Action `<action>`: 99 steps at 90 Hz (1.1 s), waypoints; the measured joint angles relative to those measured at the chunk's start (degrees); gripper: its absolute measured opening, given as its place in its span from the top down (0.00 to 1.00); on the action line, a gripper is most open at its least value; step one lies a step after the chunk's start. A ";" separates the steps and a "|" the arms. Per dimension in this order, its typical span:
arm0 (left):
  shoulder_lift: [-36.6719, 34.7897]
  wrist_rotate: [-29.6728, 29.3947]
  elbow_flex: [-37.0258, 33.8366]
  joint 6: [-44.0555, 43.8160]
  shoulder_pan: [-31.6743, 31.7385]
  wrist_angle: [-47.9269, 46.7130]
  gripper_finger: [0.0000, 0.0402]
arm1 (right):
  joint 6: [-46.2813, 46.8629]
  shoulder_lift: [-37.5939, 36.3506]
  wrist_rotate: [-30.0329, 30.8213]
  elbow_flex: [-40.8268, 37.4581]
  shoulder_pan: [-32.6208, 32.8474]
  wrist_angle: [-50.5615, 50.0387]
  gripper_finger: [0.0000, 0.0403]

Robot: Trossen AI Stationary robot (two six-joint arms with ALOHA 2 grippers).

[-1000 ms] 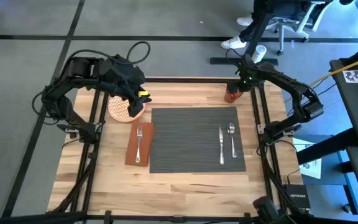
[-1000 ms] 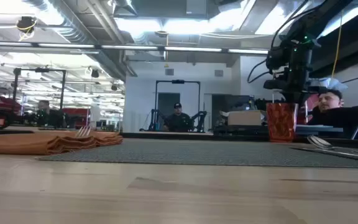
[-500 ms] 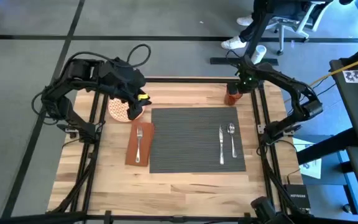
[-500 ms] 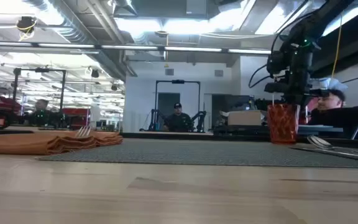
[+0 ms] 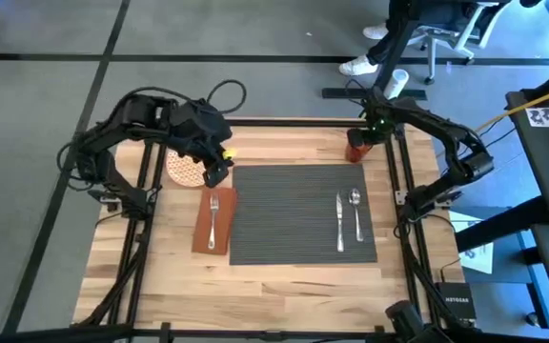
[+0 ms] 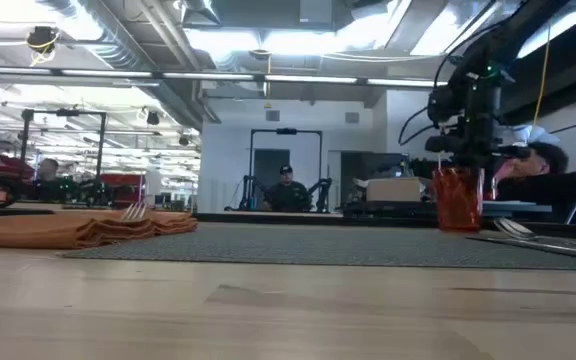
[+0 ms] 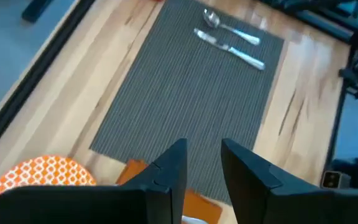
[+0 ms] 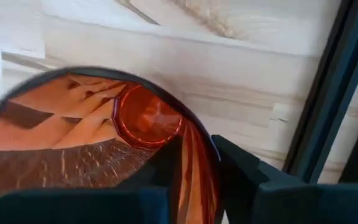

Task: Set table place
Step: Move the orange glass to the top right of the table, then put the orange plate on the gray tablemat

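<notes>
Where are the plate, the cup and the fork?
plate [image 5: 180, 170], high view, its visible patterned face.
cup [image 6: 457, 198], low view, middle of its side wall.
fork [image 5: 213, 215], high view, its handle on the napkin.

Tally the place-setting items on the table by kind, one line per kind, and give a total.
Placemat: 1
Plate: 1
Napkin: 1
Fork: 1
Knife: 1
Spoon: 1
Cup: 1
Total: 7
</notes>
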 joint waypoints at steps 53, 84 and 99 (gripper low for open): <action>0.24 -1.29 -2.45 8.18 -3.61 6.87 0.99 | -1.87 -0.18 0.03 14.43 -0.02 -3.20 0.76; -4.37 -7.84 -2.45 5.73 -7.70 1.08 1.00 | -4.68 -0.24 -9.76 22.98 0.00 -6.25 0.76; -7.08 -12.03 -2.52 -0.24 -9.00 -1.79 1.00 | -4.74 -0.24 -15.08 22.97 2.90 -4.09 0.76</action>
